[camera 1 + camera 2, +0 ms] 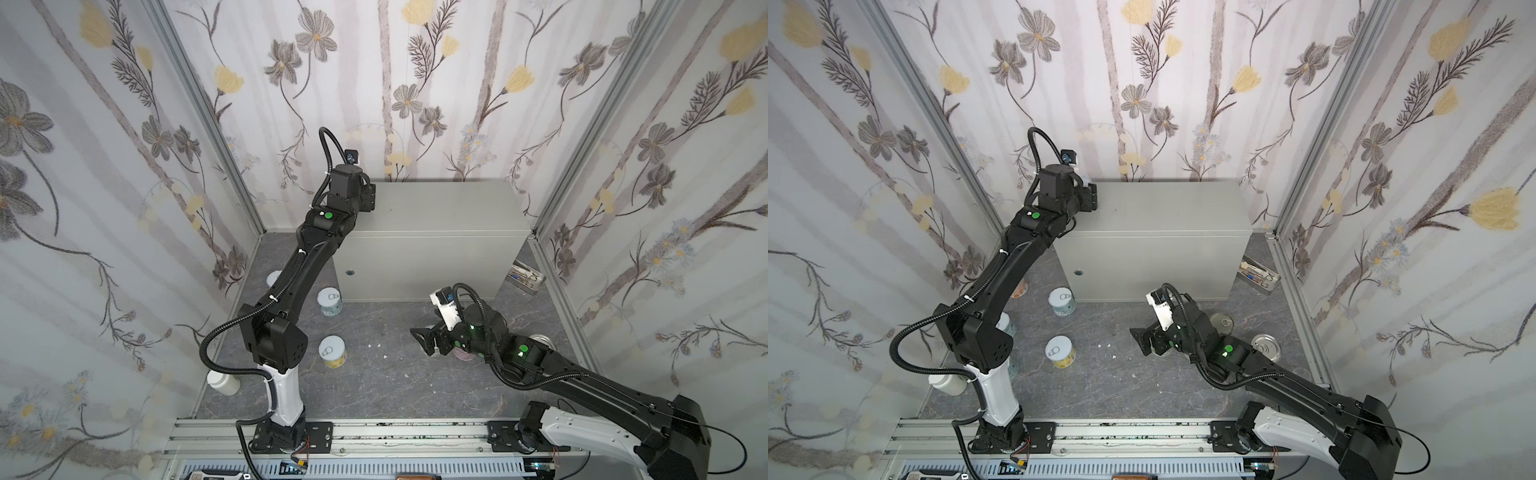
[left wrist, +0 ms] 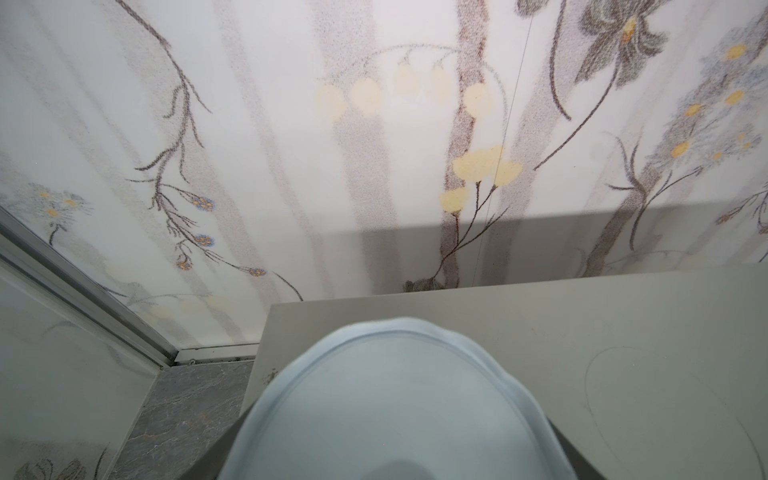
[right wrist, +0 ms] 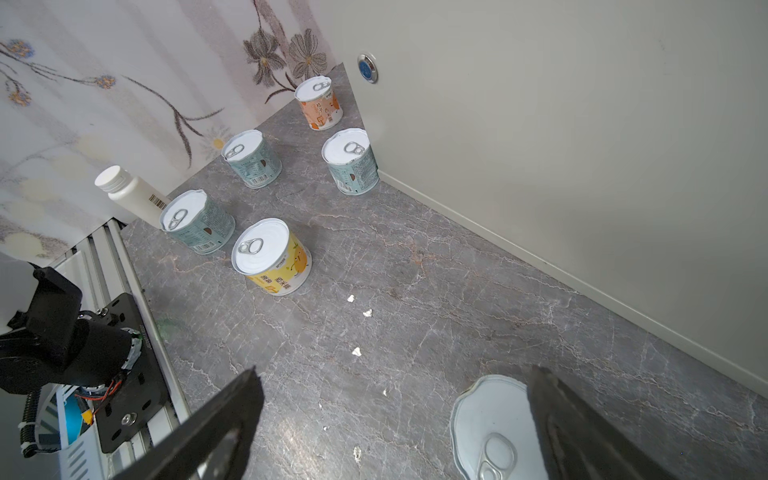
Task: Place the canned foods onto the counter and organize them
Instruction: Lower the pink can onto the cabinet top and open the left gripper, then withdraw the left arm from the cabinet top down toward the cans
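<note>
Marbled floor point(image 3: 415, 270) | right gripper point(image 3: 395, 374): jaws wide, silver-lidded can point(image 3: 486, 419) under one finger | left gripper point(image 1: 368, 200): jaws hidden, pale can point(image 2: 395, 407) over counter point(image 1: 436, 208) far-left corner

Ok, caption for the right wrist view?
Open right gripper poised at a silver pull-tab can on the grey marbled floor, near the pale grey-green metal counter.

The left arm point(image 1: 291, 274) rises from its base at 7 o'clock and stretches toward 12, elbow bent. The left gripper point(image 1: 366, 200) sits at its far end (fingers hidden beneath the wrist). The right arm point(image 1: 582, 382) reaches low from 5 o'clock toward 10. The right gripper point(image 3: 395, 374) faces 9 o'clock, its fingers point(image 3: 232, 415) spread wide.
</note>
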Action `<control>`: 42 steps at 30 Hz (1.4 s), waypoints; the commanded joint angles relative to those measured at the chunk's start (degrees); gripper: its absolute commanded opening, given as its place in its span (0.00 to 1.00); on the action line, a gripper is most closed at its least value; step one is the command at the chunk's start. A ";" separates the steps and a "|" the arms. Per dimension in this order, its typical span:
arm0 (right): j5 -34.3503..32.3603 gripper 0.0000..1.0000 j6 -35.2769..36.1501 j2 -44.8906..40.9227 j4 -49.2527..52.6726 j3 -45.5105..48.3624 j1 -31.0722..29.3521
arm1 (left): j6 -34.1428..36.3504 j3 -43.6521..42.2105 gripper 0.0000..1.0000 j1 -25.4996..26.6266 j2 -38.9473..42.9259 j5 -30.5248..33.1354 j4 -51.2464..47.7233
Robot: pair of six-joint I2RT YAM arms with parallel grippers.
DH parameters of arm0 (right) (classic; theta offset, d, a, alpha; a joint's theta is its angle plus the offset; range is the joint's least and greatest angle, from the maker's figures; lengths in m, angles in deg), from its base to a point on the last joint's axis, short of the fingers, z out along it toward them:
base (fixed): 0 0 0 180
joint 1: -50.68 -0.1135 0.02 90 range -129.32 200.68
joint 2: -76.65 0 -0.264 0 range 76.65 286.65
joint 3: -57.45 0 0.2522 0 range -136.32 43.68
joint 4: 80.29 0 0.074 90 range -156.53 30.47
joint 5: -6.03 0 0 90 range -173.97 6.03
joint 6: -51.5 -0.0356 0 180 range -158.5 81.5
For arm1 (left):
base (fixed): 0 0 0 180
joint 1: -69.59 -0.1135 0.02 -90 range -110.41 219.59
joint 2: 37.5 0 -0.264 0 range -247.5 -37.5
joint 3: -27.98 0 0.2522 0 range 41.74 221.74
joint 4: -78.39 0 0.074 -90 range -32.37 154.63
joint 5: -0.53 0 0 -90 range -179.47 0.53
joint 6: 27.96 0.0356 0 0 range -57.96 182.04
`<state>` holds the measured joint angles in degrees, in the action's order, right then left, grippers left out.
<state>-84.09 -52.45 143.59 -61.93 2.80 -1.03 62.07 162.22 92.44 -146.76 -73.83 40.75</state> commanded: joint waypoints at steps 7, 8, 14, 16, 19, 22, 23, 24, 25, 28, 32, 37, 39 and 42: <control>0.56 1.00 1.21 1.66 -2.02 -1.37 0.02 | 2.81 3.95 0.74 -0.83 -2.75 1.41 1.47; 0.47 1.00 1.30 1.83 -2.06 -1.44 0.02 | 3.07 4.10 0.74 -0.97 -2.89 1.36 1.47; 0.47 1.00 1.35 2.70 -2.34 -1.44 0.02 | 2.59 4.56 0.74 -2.19 -4.16 0.14 1.29; 0.53 1.00 1.35 2.86 -2.34 -1.48 0.02 | 2.23 4.83 0.74 -2.61 -4.47 -0.76 1.29; 0.56 1.00 1.30 3.02 -2.56 -1.48 0.04 | 1.80 5.24 0.75 -2.74 -4.96 -1.95 1.20; 0.56 1.00 1.30 3.03 -2.58 -1.48 0.02 | 1.63 5.75 0.78 -2.81 -5.29 -2.36 1.12; 0.55 1.00 1.30 3.05 -2.53 -1.52 0.04 | 1.64 5.96 0.80 -2.81 -5.49 -2.59 1.05; 0.53 1.00 1.22 2.96 -2.50 -1.52 0.03 | 1.64 6.07 0.81 -2.77 -5.54 -2.84 0.95; 0.53 1.00 1.21 2.94 -2.39 -1.56 0.03 | 1.64 6.08 0.82 -2.77 -5.61 -3.04 0.86; 0.39 1.00 1.21 2.29 -1.97 -1.53 0.03 | 1.53 6.08 0.85 -2.76 -5.53 -3.89 0.52; 0.12 1.00 1.09 1.32 -1.65 -1.22 0.02 | 0.87 5.99 0.90 -2.81 -4.95 -5.12 -0.08; 0.07 1.00 0.86 0.44 -1.35 -1.04 0.02 | 0.27 5.90 0.98 -2.72 -3.49 -6.23 -0.81; -0.37 1.00 0.82 0.03 -1.02 -1.12 0.08 | 0.40 5.93 1.00 -2.71 -2.75 -6.28 -1.15; -1.58 1.00 0.86 -1.29 0.38 -1.48 0.06 | 0.59 5.98 1.00 -2.70 -1.05 -6.49 -1.68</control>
<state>-84.37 -51.49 143.19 -61.18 1.75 -0.94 62.91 167.84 89.73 -149.36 -79.67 39.28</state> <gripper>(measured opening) 0.996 0.997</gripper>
